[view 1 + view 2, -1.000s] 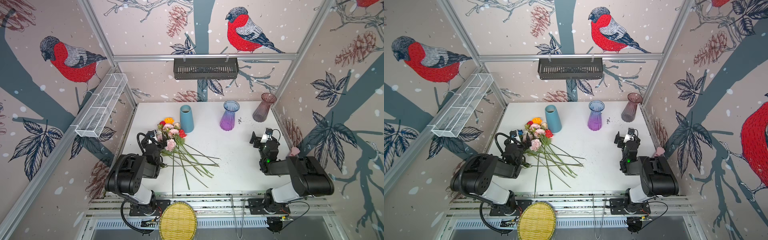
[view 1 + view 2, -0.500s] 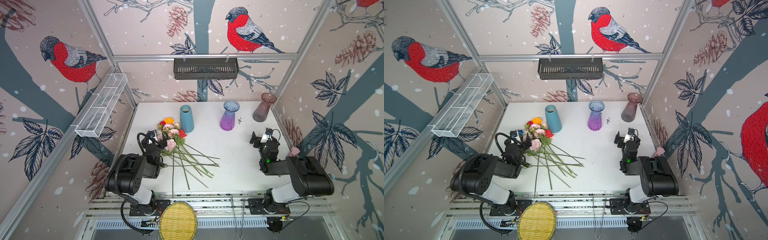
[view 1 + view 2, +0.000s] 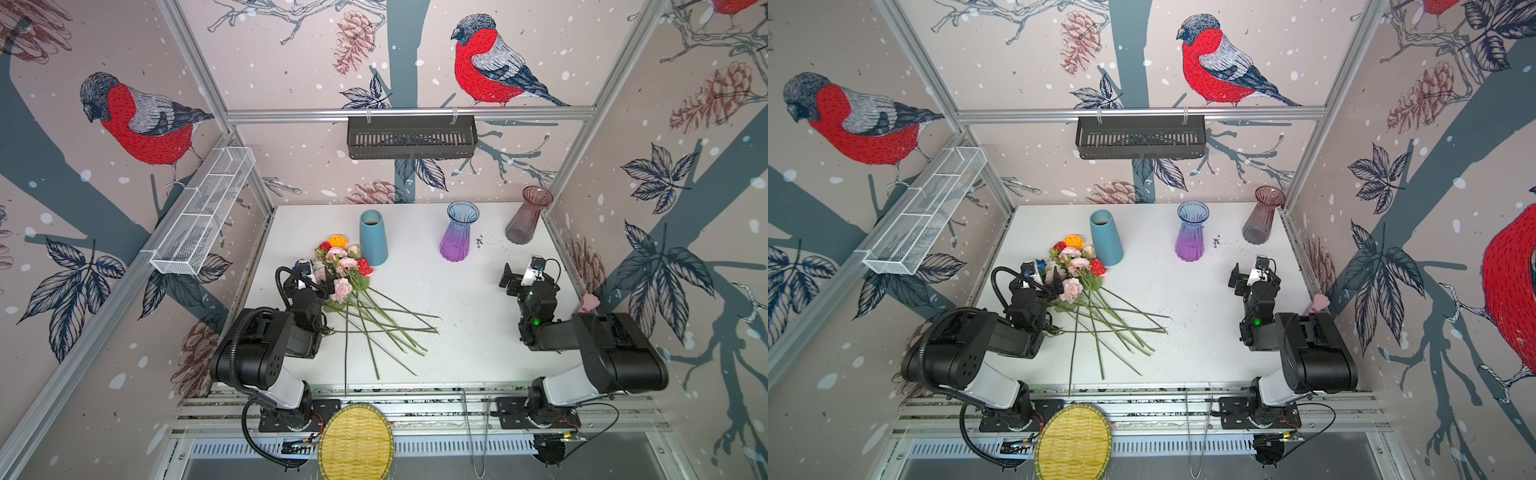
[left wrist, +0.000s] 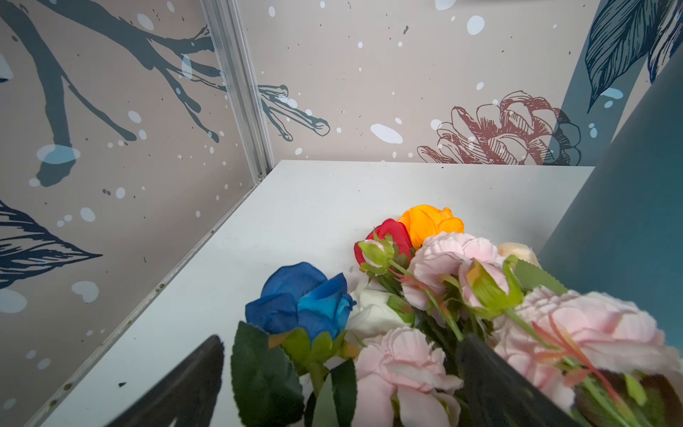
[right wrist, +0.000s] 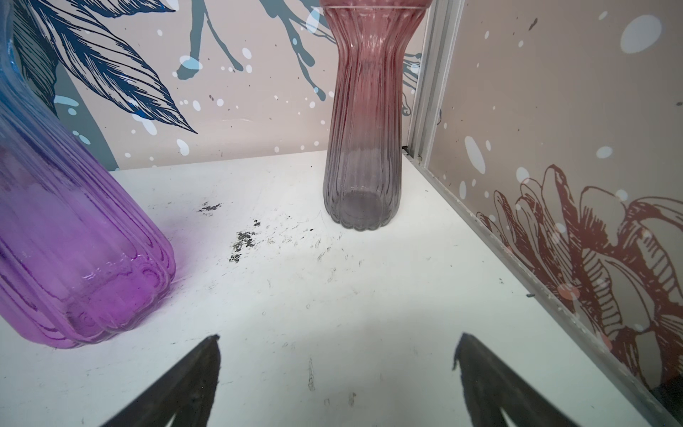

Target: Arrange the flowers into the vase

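**Flowers in a heap, no vase filled**

Flowers (image 3: 345, 270) lie flat on the white table (image 3: 457, 324), left of centre. The blooms bunch just beside the blue vase (image 3: 373, 237) and the stems fan toward the front edge. The purple vase (image 3: 456, 235) and pink vase (image 3: 525, 216) stand upright further right along the back; nothing is in any of them.

L gripper (image 4: 340, 344) has its jaws wide apart, straddling the blooms w/o clamping them. R gripper (image 5: 336, 340) is also spread wide, over bare table, facing the purple and pink vases.
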Tool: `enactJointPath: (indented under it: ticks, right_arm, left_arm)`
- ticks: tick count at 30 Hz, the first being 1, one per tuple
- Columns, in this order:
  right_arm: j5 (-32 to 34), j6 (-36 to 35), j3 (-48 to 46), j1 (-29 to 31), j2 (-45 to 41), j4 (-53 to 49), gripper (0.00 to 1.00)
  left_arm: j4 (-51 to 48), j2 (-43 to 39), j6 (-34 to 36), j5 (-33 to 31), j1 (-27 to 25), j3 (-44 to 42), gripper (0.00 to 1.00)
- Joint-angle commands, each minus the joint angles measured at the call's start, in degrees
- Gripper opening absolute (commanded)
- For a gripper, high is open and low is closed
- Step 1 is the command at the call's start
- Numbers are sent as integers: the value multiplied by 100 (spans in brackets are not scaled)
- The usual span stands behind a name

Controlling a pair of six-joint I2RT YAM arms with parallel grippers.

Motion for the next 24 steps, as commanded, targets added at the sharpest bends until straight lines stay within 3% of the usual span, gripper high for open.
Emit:
enactJointPath:
  ticks: [1,3,6,8,9,10,12,13,15,18,20,22,24]
  right_arm:
    - [-59,7,-9,-59,-25,113,99]
    - [-189,66,-30,-154,-43,124,99]
    - [-50,31,3,-65,-45,108,99]
    - [1137,54,-18,228,-221,208,99]
    - [1876,53,133,434,-521,-264,99]
    - [2155,113,489,543,-901,-1301,99]
    - [1928,599,1329,501,-1358,-2952,99]
    - [1799,1143,1797,416,-1414,-3747,99]
    - [1312,2166,2703,65,-1414,-5015,99]
    - [-495,2621,3971,-677,-1043,-6383,99]
    - [-525,2694,4819,-842,-787,-7362,99]
    - [-347,2826,5469,-921,-616,-7937,99]
    - [-421,3056,5931,-1094,-466,-8288,99]
  left_arm:
    - [361,9,26,-57,2,-26,98]
    - [177,13,-160,-326,66,88,98]
    - [149,-61,-306,7,292,64,98]
    - [67,-389,-282,-120,237,-61,97]
    - [-386,-776,-288,-490,137,15,97]
    - [-928,-1156,-297,-1013,-1,188,97]
    - [-1652,-1825,-382,-1610,-253,511,97]
    - [-2060,-2237,-469,-1469,-352,684,97]
    - [-3054,-3002,-891,-332,-424,1060,98]
    - [-4130,-3532,-1990,989,-808,1564,98]
    - [-4398,-3563,-2009,1316,-1519,1629,98]
    - [-4446,-3559,-1875,1141,-2427,1500,97]
    - [-4220,-3589,-1878,1378,-2791,1248,98]
